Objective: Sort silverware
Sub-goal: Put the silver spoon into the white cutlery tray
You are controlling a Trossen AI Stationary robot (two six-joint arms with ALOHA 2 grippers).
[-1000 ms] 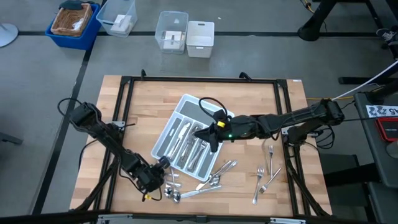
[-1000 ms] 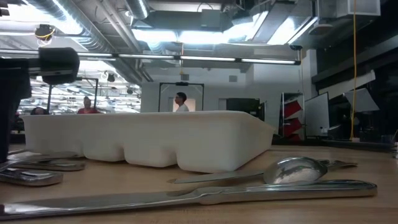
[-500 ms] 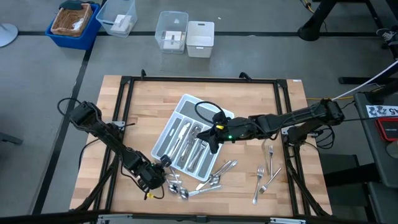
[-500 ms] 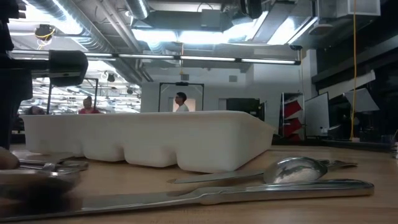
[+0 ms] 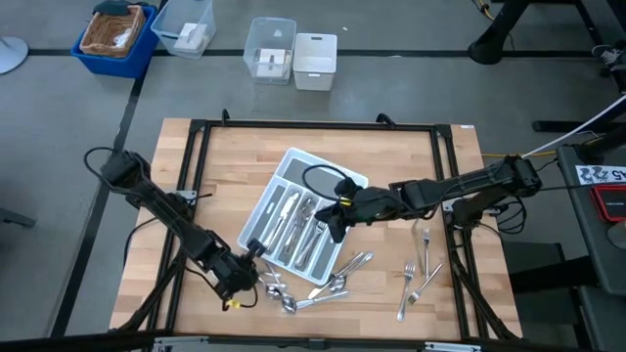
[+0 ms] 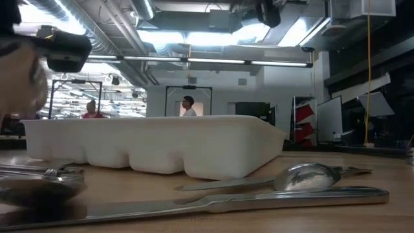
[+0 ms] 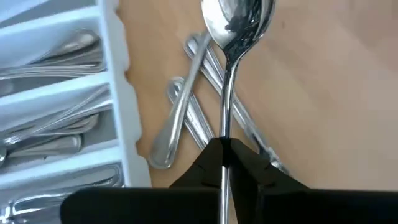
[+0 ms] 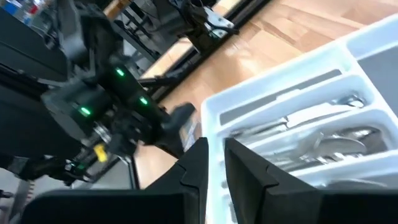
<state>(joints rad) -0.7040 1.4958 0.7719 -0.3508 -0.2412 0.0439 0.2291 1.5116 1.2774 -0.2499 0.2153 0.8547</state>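
Note:
My left gripper [image 5: 252, 278] is near the table's front edge, just in front of the light grey cutlery tray [image 5: 293, 156], and is shut on a shiny spoon [image 7: 231, 74]. More silverware lies on the wood beneath the spoon [image 7: 186, 118], and other pieces lie sorted in the tray's compartments [image 7: 56, 93]. My right gripper [image 5: 334, 221] hovers over the tray's right side. Its fingers [image 8: 216, 163] stand a narrow gap apart with nothing between them. My left gripper pinches the spoon's handle [image 7: 225, 134] between its two fingertips, coming steeply from above. The handle runs on forward past the fingertips to the bowl [image 7: 239, 22]. The spoon is lifted clear of the table and the pieces below it.
Loose spoons and knives [image 5: 337, 279] lie by the tray's near right corner, and forks [image 5: 421, 266] lie farther right. The tray's white wall [image 6: 194, 152] stands across the low view, with a spoon [image 6: 304, 176] and a knife [image 6: 226, 202] in front. People stand in the room beyond.
My left gripper has risen from the pile at the table's front edge and rolled a little, taking the spoon with it. The spoon has come off the wood and now hangs clear, while the other pieces stay on the table.

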